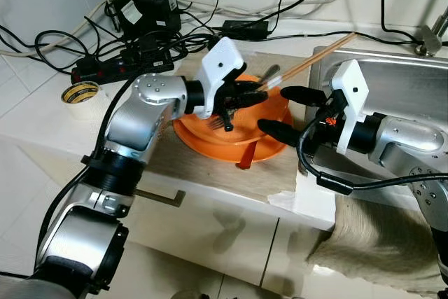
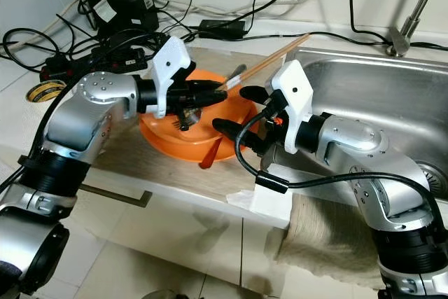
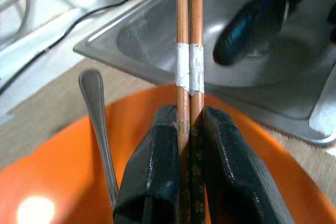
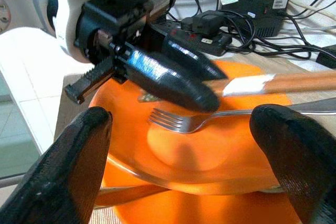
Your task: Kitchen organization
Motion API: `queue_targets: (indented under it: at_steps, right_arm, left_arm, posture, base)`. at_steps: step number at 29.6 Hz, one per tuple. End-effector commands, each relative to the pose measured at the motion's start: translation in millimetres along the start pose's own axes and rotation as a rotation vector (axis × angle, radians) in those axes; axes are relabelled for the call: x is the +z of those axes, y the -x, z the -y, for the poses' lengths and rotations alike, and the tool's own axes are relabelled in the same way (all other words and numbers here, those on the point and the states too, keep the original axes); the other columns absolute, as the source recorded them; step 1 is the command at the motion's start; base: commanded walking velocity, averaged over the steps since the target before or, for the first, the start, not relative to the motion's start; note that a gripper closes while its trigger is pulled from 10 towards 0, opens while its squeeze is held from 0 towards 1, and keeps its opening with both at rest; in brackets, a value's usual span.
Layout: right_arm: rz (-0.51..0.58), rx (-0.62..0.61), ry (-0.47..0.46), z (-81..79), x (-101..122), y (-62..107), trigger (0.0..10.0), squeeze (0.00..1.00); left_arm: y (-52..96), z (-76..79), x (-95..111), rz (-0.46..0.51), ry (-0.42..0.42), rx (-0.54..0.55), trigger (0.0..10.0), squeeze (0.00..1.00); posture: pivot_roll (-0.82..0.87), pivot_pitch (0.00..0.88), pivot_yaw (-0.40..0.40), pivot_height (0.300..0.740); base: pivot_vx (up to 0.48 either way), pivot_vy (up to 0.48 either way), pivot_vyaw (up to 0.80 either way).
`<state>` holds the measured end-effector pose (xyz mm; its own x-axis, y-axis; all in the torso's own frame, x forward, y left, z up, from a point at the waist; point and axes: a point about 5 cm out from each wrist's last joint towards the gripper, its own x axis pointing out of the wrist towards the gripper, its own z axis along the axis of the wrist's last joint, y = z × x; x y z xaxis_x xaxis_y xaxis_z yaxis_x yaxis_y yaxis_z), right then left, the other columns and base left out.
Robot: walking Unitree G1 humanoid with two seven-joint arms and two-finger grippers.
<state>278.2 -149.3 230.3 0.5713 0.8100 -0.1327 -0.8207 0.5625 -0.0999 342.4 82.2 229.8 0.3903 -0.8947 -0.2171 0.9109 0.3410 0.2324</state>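
Left gripper (image 1: 241,92) is clamped on a pair of chopsticks (image 1: 315,59), fingers (image 3: 157,171) pinching them near the low end, just above the orange plate (image 2: 157,134). In the left wrist view the two sticks run side by side btwn the pads, w/ a white tape band (image 3: 189,72) further up; the free ends point out over the sink (image 2: 392,96). A fork (image 4: 184,120) lies on the plate just beside the left gripper, tines toward the plate's middle, handle going out past the rim.

Right gripper (image 1: 290,113) sits by the sink-side rim of the plate, fingers spread wide w/ nothing btwn them; right wrist view looks across the plate at the fork and the other gripper. One finger (image 4: 294,156) is near the fork handle but not touching, as far as I can tell.

A brown utensil (image 2: 210,155) lies under the plate's near edge, partly hidden; can't tell what it is.

Around: plate rests on a beige mat (image 1: 210,166) on the white counter (image 1: 42,124); roll of tape (image 1: 80,93), power strip and tangle of cables (image 1: 133,47) behind; cloth (image 2: 329,236) hangs off the counter edge.

Progress, my read: early-mid. Chopsticks are gripped but not yet put anywhere; fork, plate and the brown utensil are left to sort. Where they go isn't visible.
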Motion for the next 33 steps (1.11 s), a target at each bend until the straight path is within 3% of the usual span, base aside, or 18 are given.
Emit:
queue_targets:
  at_steps: [1, 5, 8, 22, 33]
  right_arm:
    - [0.016, -0.008, 0.026, 4.3, 7, 2.8, 10.0, 0.0]
    - [0.003, -0.025, 0.038, 8.6, 6, 7.4, 10.0, 0.0]
    - [0.002, -0.031, 0.038, 9.3, 6, 8.2, 10.0, 0.0]
    - [0.012, -0.063, 0.026, 15.3, 2, 9.0, 10.0, 0.0]
    - [0.025, -0.114, 0.042, 25.5, 2, 9.7, 10.0, 0.0]
  left_arm:
    - [5.6, -3.7, -6, -0.026, -0.004, 0.01, 0.0, 0.0]
    - [16.1, -18.5, -9, -0.042, -0.003, 0.064, 0.0, 0.0]
    - [17.5, -19.7, -5, -0.032, -0.008, 0.064, 0.0, 0.0]
    - [17.2, -3.1, 27, 0.109, -0.038, -0.035, 0.0, 0.0]
    - [20.5, 9.7, 31, 0.136, -0.024, -0.09, 0.0, 0.0]
  posture:
    - [-0.04, 0.0, 0.082, 0.74]
    - [-0.05, 0.0, 0.085, 0.74]
    - [-0.05, 0.0, 0.086, 0.74]
    - [-0.05, 0.0, 0.088, 0.74]
    - [-0.04, 0.0, 0.084, 0.74]
  base:
    - [0.0, 0.0, 0.0]
    - [0.0, 0.0, 0.0]
    - [0.0, 0.0, 0.0]
    - [0.0, 0.0, 0.0]
    - [0.0, 0.0, 0.0]
